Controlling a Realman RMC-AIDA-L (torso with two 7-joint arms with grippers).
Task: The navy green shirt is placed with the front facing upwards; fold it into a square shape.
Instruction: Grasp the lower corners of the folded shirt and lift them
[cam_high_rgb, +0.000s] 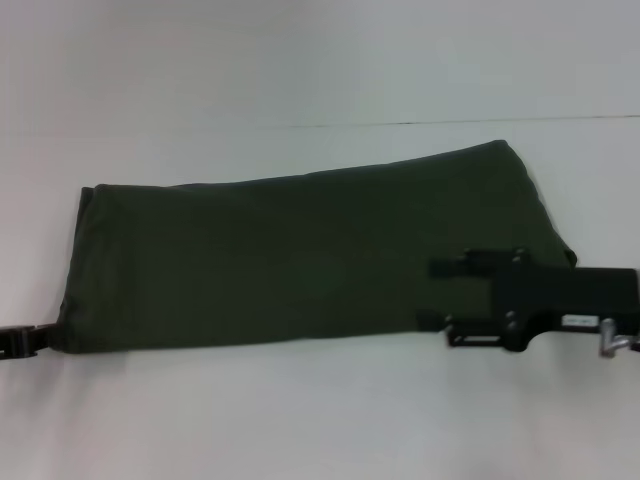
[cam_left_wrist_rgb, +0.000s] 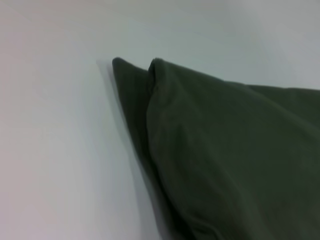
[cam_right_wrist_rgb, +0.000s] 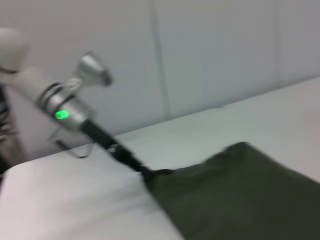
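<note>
The navy green shirt (cam_high_rgb: 290, 250) lies on the white table (cam_high_rgb: 300, 420), folded into one long strip running left to right with its plain green side up; no lettering shows. My right gripper (cam_high_rgb: 432, 295) is open, with its jaws spread over the near right part of the strip. My left gripper (cam_high_rgb: 20, 340) is at the strip's near left corner, at the view's left edge. The right wrist view shows that left gripper (cam_right_wrist_rgb: 142, 170) touching the shirt's corner (cam_right_wrist_rgb: 160, 177). The left wrist view shows the layered shirt end (cam_left_wrist_rgb: 225, 160) lying flat.
A thin seam line (cam_high_rgb: 450, 122) crosses the table behind the shirt. A pale wall (cam_right_wrist_rgb: 225, 60) stands beyond the table's far edge. The left arm's silver wrist with a green light (cam_right_wrist_rgb: 62, 114) hangs over the table's left side.
</note>
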